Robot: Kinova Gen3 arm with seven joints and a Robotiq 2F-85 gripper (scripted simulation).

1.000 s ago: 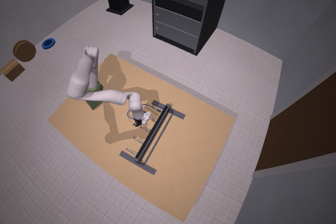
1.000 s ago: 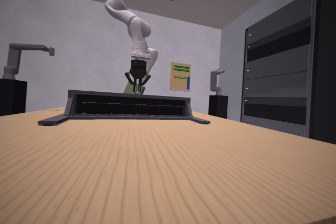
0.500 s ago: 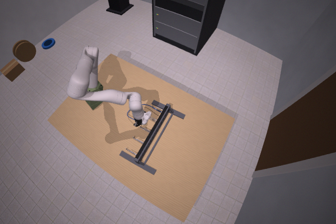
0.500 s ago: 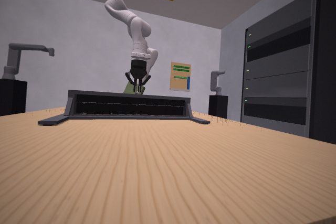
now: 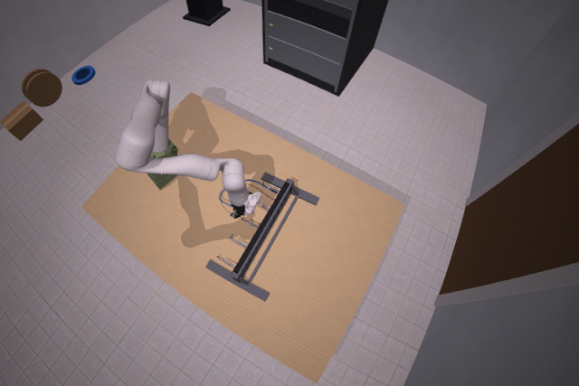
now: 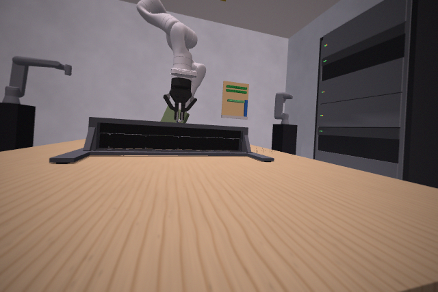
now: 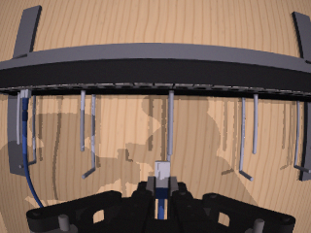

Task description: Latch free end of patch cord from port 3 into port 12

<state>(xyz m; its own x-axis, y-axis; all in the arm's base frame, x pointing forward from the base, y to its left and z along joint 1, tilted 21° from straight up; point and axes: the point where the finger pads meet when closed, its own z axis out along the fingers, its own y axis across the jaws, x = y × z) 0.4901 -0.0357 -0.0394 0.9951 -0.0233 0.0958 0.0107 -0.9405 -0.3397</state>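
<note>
port number plates too small to read, rack [image 7: 155, 68] ends cut off in wrist view, blue cord [image 7: 29, 175] partly hidden behind tool [image 7: 162, 189]

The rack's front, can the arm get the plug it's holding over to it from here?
Probably yes. The gripper, jaws shut on the plug, faces the rack with only a grey hanging cord between; other hanging cords sit off to the sides.
</note>
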